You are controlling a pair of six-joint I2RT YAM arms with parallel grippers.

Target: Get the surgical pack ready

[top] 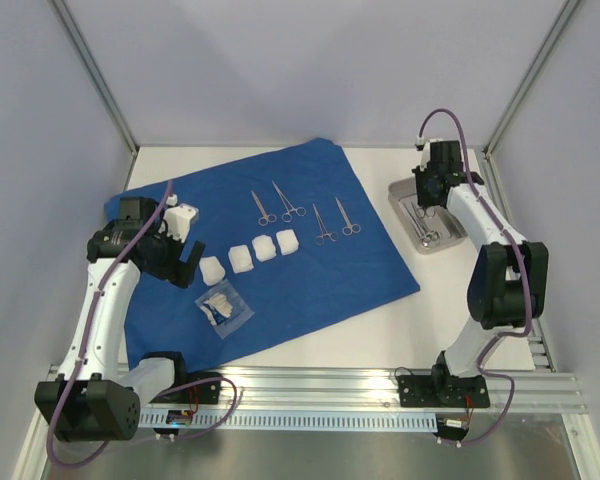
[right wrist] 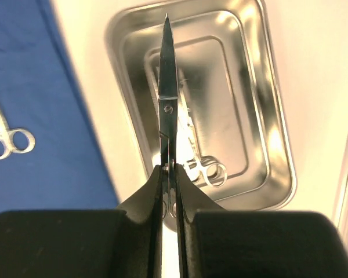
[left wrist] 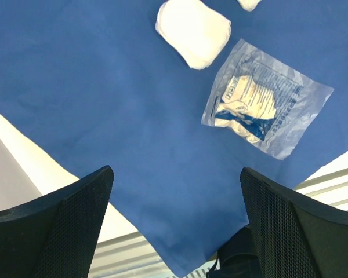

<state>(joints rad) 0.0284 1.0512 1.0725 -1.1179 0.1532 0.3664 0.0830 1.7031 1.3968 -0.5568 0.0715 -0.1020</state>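
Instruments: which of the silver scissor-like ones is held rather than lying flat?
The scissors clamped in the right gripper above the steel tray. Four other instruments lie on the blue drape; more lie in the tray.

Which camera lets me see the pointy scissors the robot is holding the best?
The right wrist view. There the scissors fill the middle, pinched in the right gripper above the steel tray. The top view shows that gripper over the tray, but the scissors are too small to make out. The left wrist view doesn't show them.
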